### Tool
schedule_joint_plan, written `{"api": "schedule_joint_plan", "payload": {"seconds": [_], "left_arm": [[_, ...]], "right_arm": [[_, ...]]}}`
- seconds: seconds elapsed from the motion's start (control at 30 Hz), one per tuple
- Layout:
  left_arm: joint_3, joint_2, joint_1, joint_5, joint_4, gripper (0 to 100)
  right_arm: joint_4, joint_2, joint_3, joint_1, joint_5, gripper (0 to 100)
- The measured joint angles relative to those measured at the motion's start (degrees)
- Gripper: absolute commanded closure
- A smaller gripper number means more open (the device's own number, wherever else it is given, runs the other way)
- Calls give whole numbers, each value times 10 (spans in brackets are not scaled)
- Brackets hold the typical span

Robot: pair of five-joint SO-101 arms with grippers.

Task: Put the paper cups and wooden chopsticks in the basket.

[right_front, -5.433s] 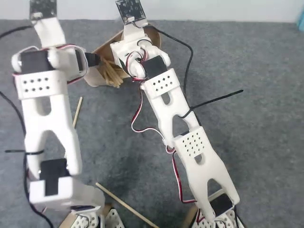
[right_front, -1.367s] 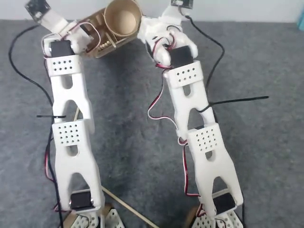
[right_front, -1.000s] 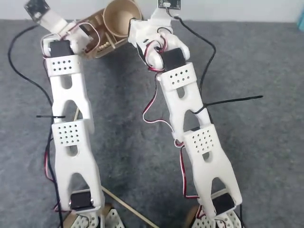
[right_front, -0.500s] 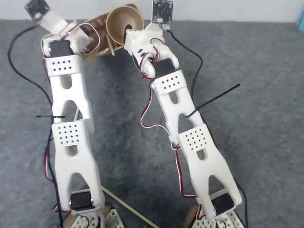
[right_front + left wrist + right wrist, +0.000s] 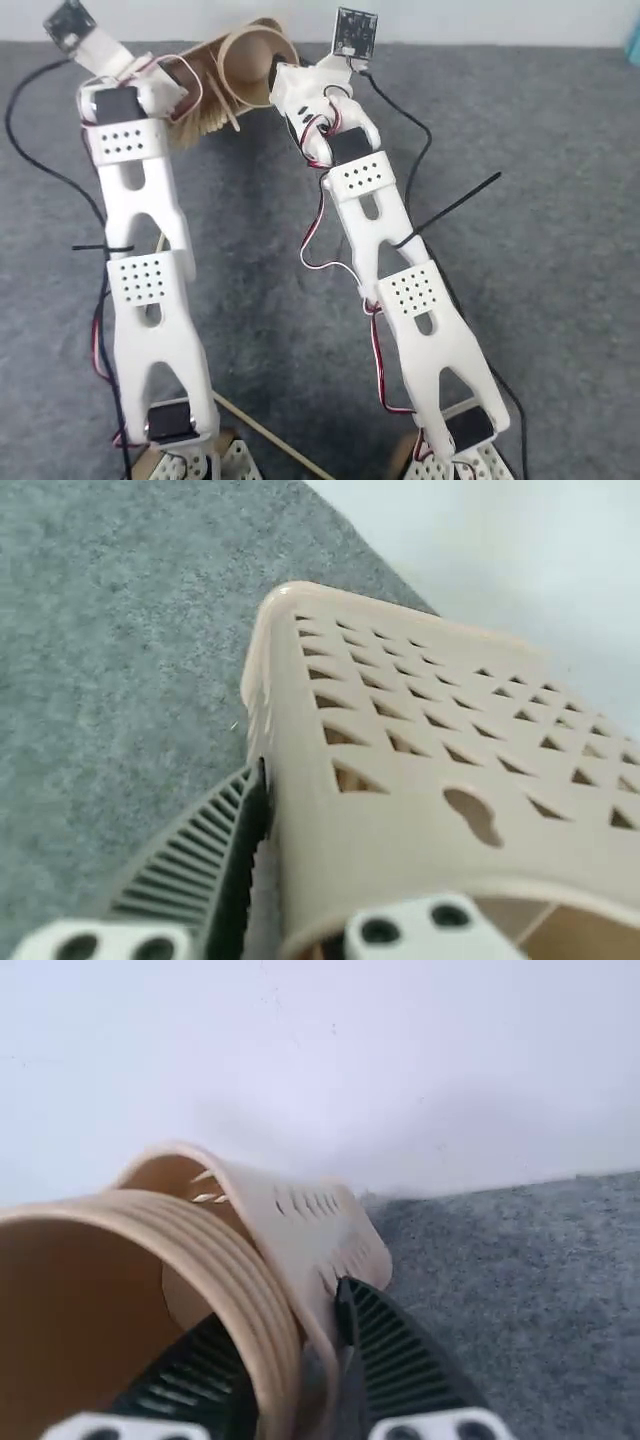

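Judging from how things lie, the task looks mostly done but not finished. At the top of the high view the basket [image 5: 195, 62] sits tilted, with the paper cups [image 5: 255, 62] nested at its mouth and a bundle of wooden chopsticks [image 5: 212, 108] poking out just below them. The left gripper [image 5: 180, 78] is closed narrowly on the basket's perforated wall, and its wrist view shows a ribbed jaw pressed against that wall. The right gripper [image 5: 280, 75] is at the cups' rim. In its wrist view the jaws stand on either side of the ribbed cup rims and the basket wall, apparently pinching both. Two loose chopsticks lie out on the grey carpet [image 5: 540, 300]: one chopstick [image 5: 265, 438] at the lower centre of the frame, another chopstick [image 5: 161, 243] at mid-left, partly hidden by the left arm. Those two remain to be collected, and the basket likely needs setting level.
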Motion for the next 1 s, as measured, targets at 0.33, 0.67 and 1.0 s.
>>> {"api": "schedule_joint_plan", "payload": {"seconds": [0.33, 0.67, 1.0], "left_arm": [[-35, 6, -3, -18, 33, 987], [-40, 4, -4, -112, 56, 987], [-44, 4, 1, -112, 68, 987]], "right_arm": [[30, -1, 0, -1, 0, 993], [229, -64, 0, -4, 1, 993], [350, -133, 1, -5, 1, 994]]}}
